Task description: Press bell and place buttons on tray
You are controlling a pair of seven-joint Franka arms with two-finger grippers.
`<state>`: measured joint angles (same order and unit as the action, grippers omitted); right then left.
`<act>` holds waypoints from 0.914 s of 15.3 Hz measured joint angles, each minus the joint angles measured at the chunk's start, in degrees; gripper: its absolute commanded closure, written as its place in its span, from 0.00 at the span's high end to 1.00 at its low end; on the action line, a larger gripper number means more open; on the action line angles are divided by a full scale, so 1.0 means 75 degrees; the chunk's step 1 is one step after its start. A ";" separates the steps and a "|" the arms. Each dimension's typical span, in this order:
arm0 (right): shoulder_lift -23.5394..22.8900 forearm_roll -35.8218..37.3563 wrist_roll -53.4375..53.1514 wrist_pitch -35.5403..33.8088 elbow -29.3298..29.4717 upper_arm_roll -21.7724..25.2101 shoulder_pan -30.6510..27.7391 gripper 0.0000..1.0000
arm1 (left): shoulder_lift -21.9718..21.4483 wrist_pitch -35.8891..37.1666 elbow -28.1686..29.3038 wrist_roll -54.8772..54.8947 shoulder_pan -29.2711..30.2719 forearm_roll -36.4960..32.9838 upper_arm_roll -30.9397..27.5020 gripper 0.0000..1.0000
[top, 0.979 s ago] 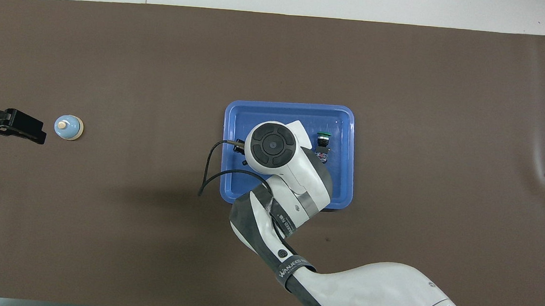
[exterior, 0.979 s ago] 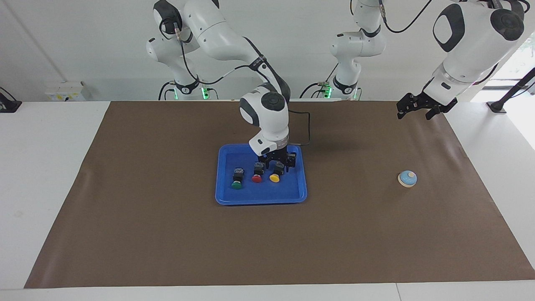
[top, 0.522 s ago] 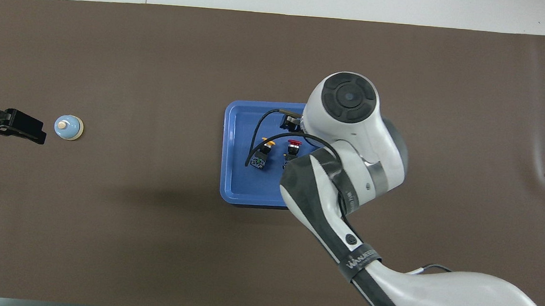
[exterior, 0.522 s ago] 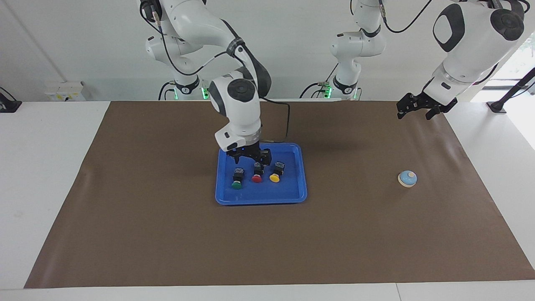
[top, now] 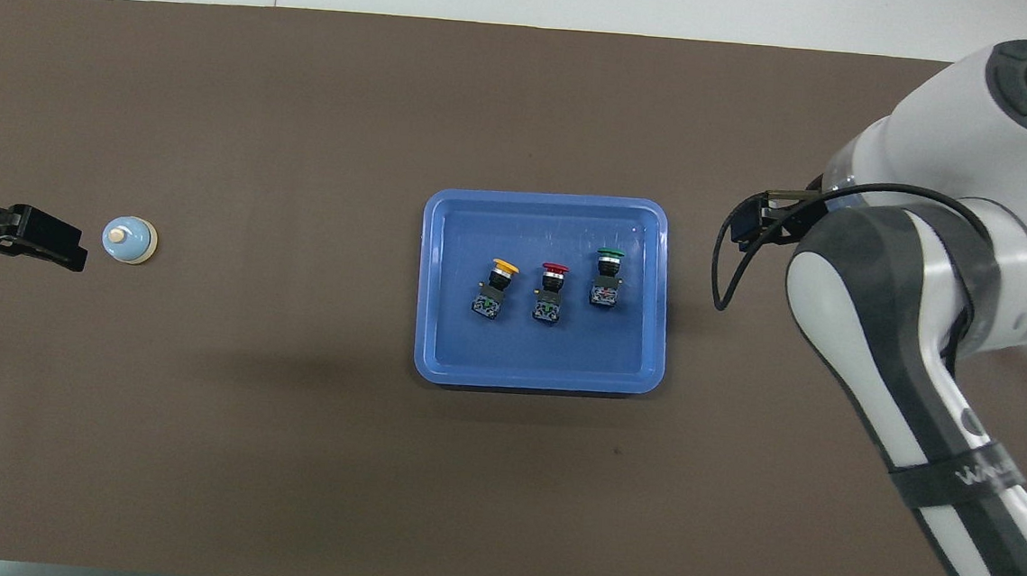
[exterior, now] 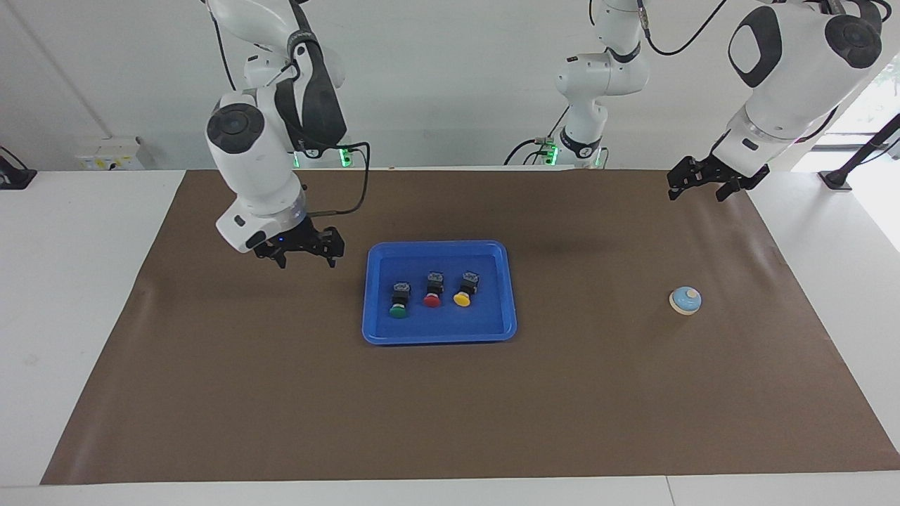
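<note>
Three buttons lie side by side in the blue tray point(exterior: 485, 323) point(top: 536, 353) at the middle of the mat: green point(exterior: 399, 307) point(top: 606, 278), red point(exterior: 432, 296) point(top: 551, 291), yellow point(exterior: 463, 294) point(top: 497, 287). My right gripper point(exterior: 307, 261) hangs open and empty over the mat, beside the tray toward the right arm's end. The light blue bell point(exterior: 685, 300) point(top: 129, 240) stands alone on the mat at the left arm's end. My left gripper point(exterior: 696, 197) point(top: 73, 250) waits in the air over the mat's edge there, open, apart from the bell.
A brown mat point(exterior: 281, 393) covers most of the white table point(exterior: 70, 281). A black cable point(exterior: 358, 183) loops from the right arm's wrist. A white socket box point(exterior: 112, 153) sits at the table's edge by the right arm's base.
The right arm has swung off the tray toward its own end of the table, uncovering all three buttons. The left arm and the bell have not moved.
</note>
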<state>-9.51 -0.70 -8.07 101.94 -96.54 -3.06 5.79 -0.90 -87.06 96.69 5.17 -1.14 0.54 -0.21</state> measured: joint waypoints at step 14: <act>0.1632 0.0021 0.0801 -0.1959 0.0435 -0.0307 -0.0895 1.00 | 0.0000 0.0000 0.0000 0.0000 0.0000 0.0000 0.0000 1.00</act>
<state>2.74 -0.54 -2.07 87.25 -93.28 -5.37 -0.93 -0.90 -87.06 96.69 5.17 -1.14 0.54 -0.21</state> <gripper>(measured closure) 0.000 0.000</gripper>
